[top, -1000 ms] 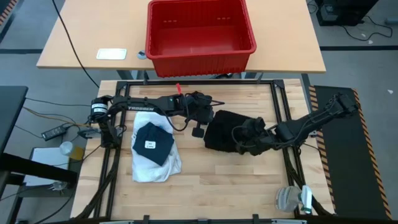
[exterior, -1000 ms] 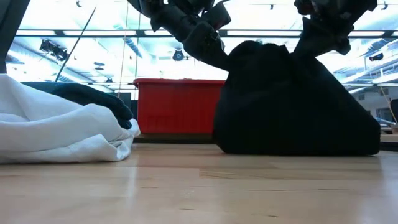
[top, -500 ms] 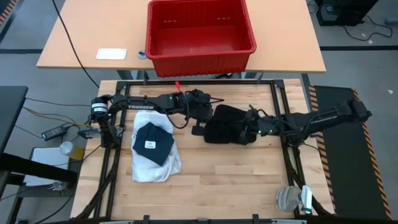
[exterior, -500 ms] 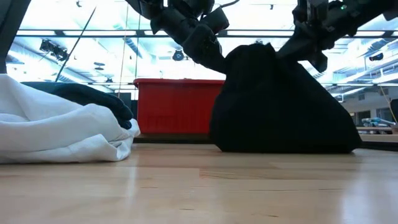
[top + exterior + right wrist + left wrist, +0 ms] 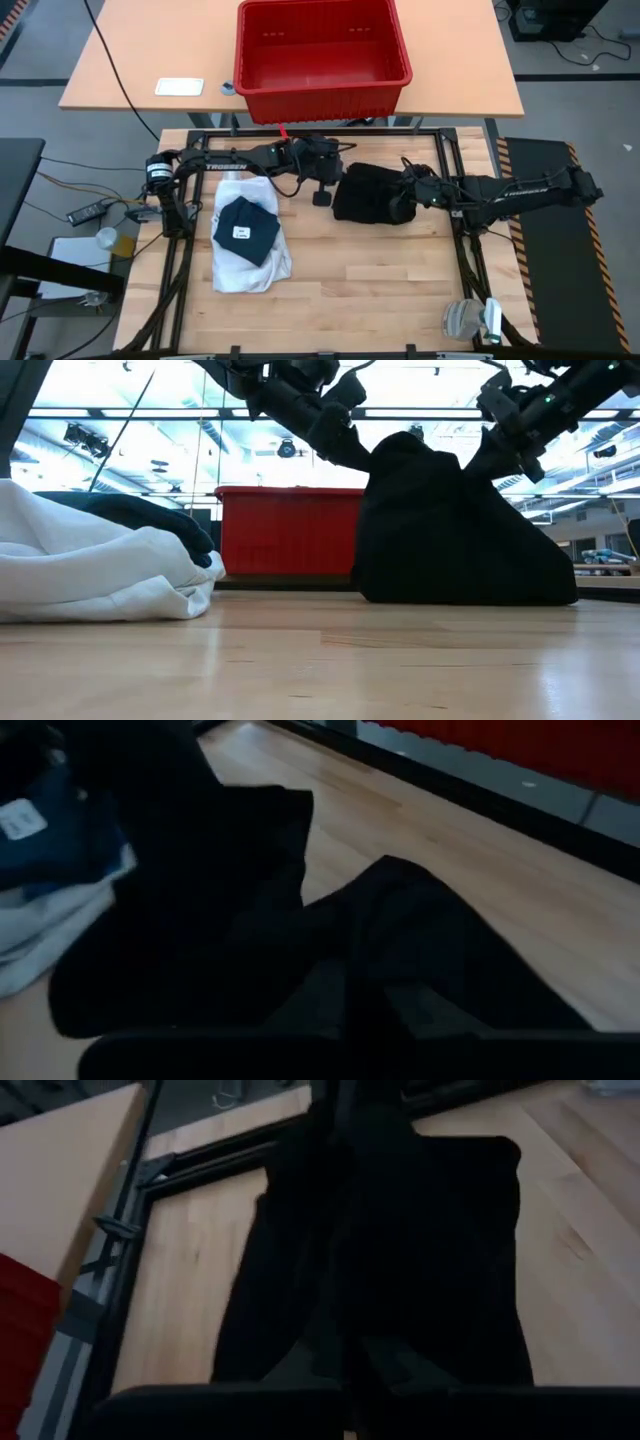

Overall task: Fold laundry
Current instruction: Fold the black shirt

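Near the table's middle, our left gripper [image 5: 327, 172] and right gripper [image 5: 408, 193] each pinch an edge of the black garment [image 5: 368, 196], lifted between them; beside it lies the white shirt [image 5: 250, 262].

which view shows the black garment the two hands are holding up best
The low view: the black cloth garment hangs tent-like, pinched at its top corners by the left hand and right hand, its hem on the wooden table. The high view shows a dark bundle; both wrist views show dark folds.
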